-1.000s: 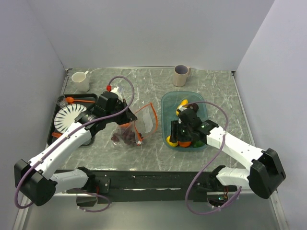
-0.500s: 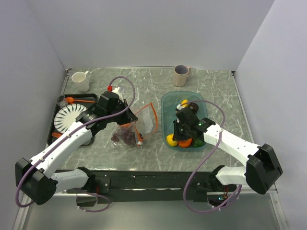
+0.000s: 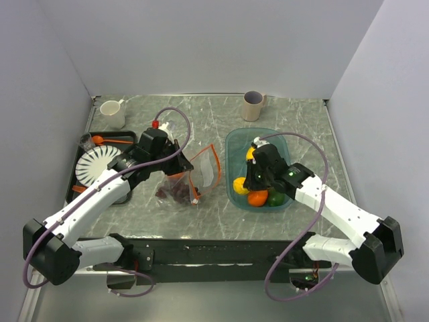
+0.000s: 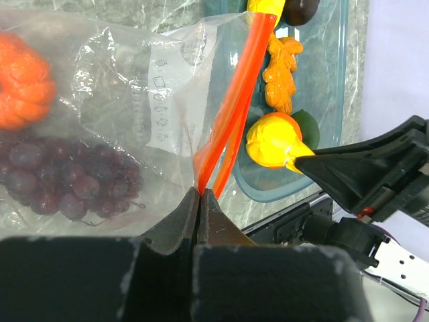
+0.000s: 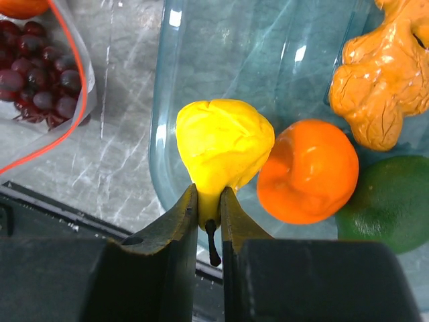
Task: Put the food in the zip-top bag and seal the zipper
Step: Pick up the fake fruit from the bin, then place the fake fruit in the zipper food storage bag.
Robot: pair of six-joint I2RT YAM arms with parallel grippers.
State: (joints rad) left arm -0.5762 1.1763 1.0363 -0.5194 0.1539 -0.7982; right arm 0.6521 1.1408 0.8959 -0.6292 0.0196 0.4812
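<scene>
Over the last second the right arm has pulled its wrist from the tray's 6 o'clock end toward the middle. Its elbow has swung out to 3 o'clock. The yellow fruit has moved up with it, while the left arm has not shifted.

The right gripper (image 5: 208,209) is almost closed, pinching the narrow stem end of the yellow fruit (image 5: 224,144); the dark stem pokes out between the fingers. From above, the fruit sits at the teal tray (image 5: 164,134) rim, at about the tray's 8 o'clock. Whether it hangs clear of the tray floor I cannot tell. In the wrist view an orange ball (image 5: 308,171) lies at its 3 o'clock. A green fruit (image 5: 382,204) lies beyond that, and a knobbly orange piece (image 5: 379,87) is at 1 o'clock.

The left gripper (image 4: 201,196) is clamped on one end of the zipper (image 4: 234,114), at a corner of the zip-top bag (image 4: 134,100). From there the two orange-red strips part, so the mouth is open. The bag lies on the table (image 3: 288,121) at 9 o'clock of the tray. Inside it are the grape bunch (image 4: 67,181) and a ribbed orange fruit (image 4: 23,80).

Farther out, at 9 o'clock of the bag, a black tray (image 3: 74,191) carries a white plate (image 3: 94,168) and an orange spoon (image 3: 110,139). A white cup (image 3: 112,114) stands at 11 o'clock and a beige mug (image 3: 253,105) at 1 o'clock.
</scene>
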